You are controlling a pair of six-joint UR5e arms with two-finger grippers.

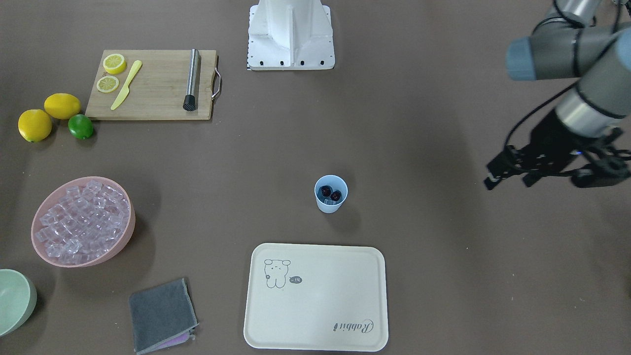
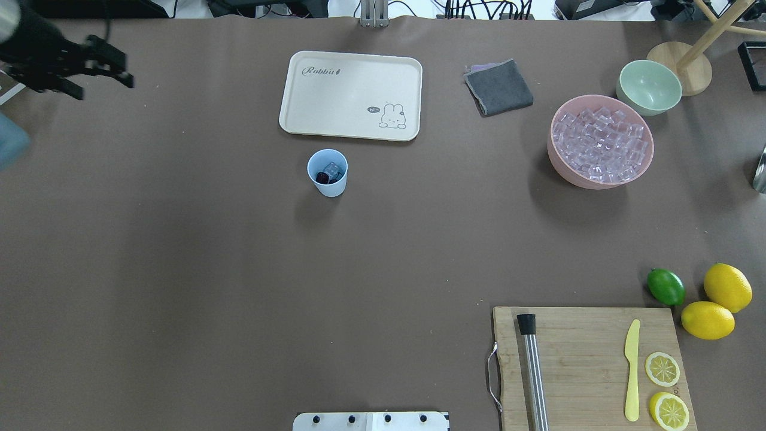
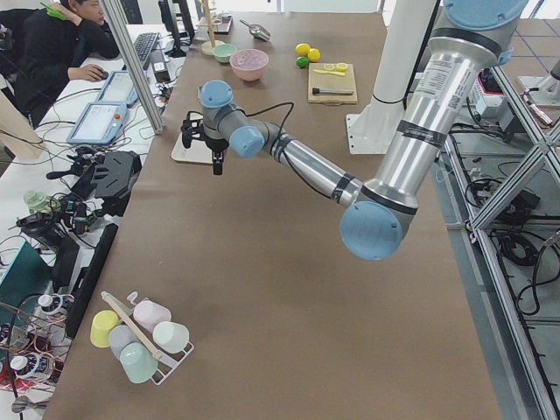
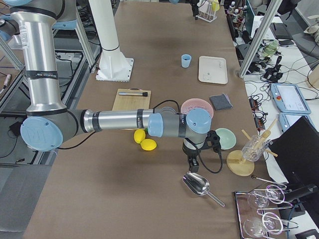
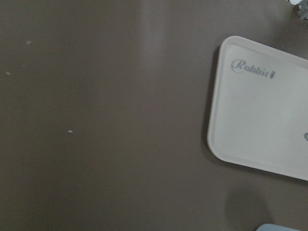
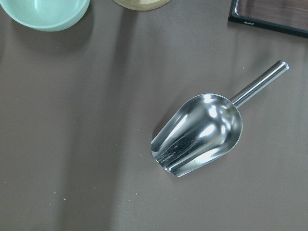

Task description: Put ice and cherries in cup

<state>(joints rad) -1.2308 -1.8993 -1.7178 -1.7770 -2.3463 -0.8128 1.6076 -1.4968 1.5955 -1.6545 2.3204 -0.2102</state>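
Scoop [image 6: 199, 134], one, steel, hollow side up, fills the right wrist view. Note that the right gripper [image 4: 193, 163] hangs above it, and its jaws stand wide open. Left gripper [image 1: 508, 182], right edge of the front view: fingers spread, nothing between them.

Counts for your log:
- One light blue cup [image 1: 331, 194], upright at centre, just above one cream tray [image 1: 315, 301].
- Two cherries [image 1: 335, 196] inside the cup, with at least one ice cube [image 2: 332, 168].
- More ice [image 1: 81, 222] heaps one pink bowl [image 1: 118, 249], lower left.
- One green bowl [image 1: 15, 301] and one grey cloth [image 1: 161, 314].
- Upper left: one cutting board [image 1: 157, 88] bearing two lemon slices [image 1: 114, 63], one yellow knife [image 1: 125, 85] and one metal muddler [image 1: 192, 79].
- Beside the board: two lemons [image 1: 61, 105] and one lime [image 1: 80, 126].

Surface: matte brown table [image 1: 419, 148].
Room: one seated person [image 3: 61, 39] at a side desk.
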